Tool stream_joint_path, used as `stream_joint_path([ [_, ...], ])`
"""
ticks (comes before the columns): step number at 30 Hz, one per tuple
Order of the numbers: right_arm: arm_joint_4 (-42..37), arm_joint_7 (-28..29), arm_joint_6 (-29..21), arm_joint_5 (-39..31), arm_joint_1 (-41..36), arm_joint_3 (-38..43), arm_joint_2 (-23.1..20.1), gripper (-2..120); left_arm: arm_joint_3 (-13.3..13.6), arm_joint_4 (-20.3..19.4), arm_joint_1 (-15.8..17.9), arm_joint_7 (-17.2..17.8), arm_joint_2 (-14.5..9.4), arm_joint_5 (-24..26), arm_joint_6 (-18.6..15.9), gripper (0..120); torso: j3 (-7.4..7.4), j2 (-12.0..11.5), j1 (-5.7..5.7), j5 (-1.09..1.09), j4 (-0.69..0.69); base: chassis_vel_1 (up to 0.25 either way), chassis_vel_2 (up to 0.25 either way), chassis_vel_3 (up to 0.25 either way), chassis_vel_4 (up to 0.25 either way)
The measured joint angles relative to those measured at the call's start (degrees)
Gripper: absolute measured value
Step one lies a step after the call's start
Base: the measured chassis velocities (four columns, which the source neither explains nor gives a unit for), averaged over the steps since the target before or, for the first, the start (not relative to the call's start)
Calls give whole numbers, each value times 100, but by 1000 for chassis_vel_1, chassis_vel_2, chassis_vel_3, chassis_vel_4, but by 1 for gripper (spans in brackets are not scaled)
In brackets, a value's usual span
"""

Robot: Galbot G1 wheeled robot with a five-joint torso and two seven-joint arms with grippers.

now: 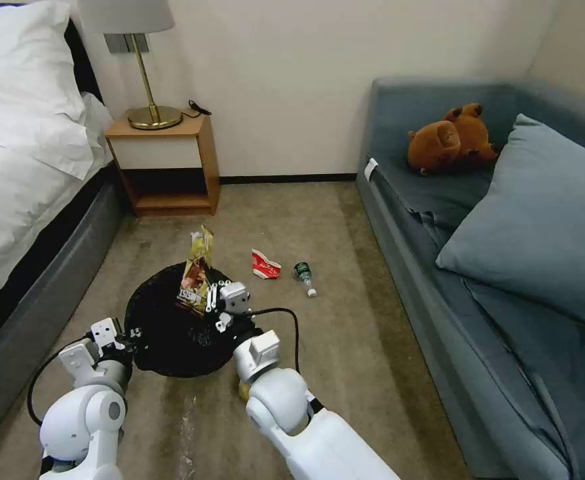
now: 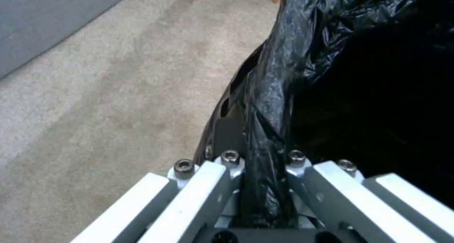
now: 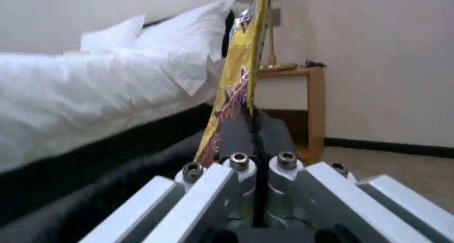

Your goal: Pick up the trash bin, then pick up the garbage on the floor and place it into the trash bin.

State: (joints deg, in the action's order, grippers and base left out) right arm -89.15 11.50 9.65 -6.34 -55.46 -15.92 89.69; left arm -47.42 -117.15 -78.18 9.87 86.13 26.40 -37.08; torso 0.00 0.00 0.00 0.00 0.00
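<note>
Over one trash bin (image 1: 165, 333), clamped by left pincer (image 1: 124, 337), right pincer (image 1: 211, 300) grips one wrapper (image 1: 196, 270).

We see the trash bin (image 1: 172, 327) lined with thin black plastic film, crinkled and glossy, its folds catching light where the left gripper (image 2: 258, 158) pinches the rim between matt white-painted metal links with dull steel bolt heads. The right gripper (image 3: 253, 129), with dark matt pads, clamps a gold-brown snack wrapper (image 1: 197, 273) of shiny printed foil. On the short-pile, matt beige carpet (image 1: 345, 373) we note a creased red-and-white paper carton (image 1: 265, 265) and a clear plastic bottle (image 1: 305, 277). The nightstand (image 1: 165, 163) is smooth wood; the lamp base (image 1: 154, 117) is polished brass.
</note>
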Motion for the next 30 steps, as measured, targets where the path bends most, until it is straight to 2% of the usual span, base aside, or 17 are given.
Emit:
stream_joint_path([
  [4,483,-96,306,226,44,11,53,0,35,-45,-27,13,46,-12,-15,1,0,0,0,0,0,0,0,0,0],
  [8,671,-193,391,388,13,64,80,0,38,-77,-38,16,61,-16,-19,1,0,0,0,0,0,0,0,0,0],
  [11,705,-207,390,428,-28,91,83,7,38,-90,-41,20,74,-20,-19,1,0,0,0,0,0,0,0,0,0],
  [12,705,-208,385,433,-56,103,77,16,39,-101,-48,20,80,-22,-20,1,0,0,0,0,0,0,0,0,0],
  [14,701,-211,374,439,-80,110,66,19,39,-115,-54,21,87,-19,-21,1,0,0,0,0,0,0,0,0,0],
  [18,634,-221,304,453,-137,110,44,35,55,-128,-64,26,93,4,-32,1,0,0,0,0,0,0,0,0,0],
  [19,634,-221,304,453,-137,110,44,35,55,-128,-64,26,93,4,-32,1,0,0,0,0,0,0,0,0,0],
  [21,600,-240,270,450,-160,105,30,48,57,-134,-70,27,93,9,-34,1,0,0,0,0,0,0,0,0,0],
  [22,600,-240,270,450,-160,105,30,48,57,-134,-70,27,93,9,-34,1,0,0,0,0,0,0,0,0,0],
  [24,579,-248,260,443,-174,107,31,59,56,-137,-71,27,89,13,-35,1,0,0,0,0,0,0,0,0,0],
  [27,574,-251,257,442,-177,108,32,62,55,-136,-70,27,87,13,-36,1,0,0,0,0,0,0,0,0,0],
  [29,564,-263,257,445,-182,110,34,77,56,-136,-66,34,87,18,-36,1,0,0,0,0,0,0,0,0,0],
  [30,564,-263,257,445,-182,110,34,77,56,-136,-66,34,87,18,-36,1,0,0,0,0,0,0,0,0,0],
])
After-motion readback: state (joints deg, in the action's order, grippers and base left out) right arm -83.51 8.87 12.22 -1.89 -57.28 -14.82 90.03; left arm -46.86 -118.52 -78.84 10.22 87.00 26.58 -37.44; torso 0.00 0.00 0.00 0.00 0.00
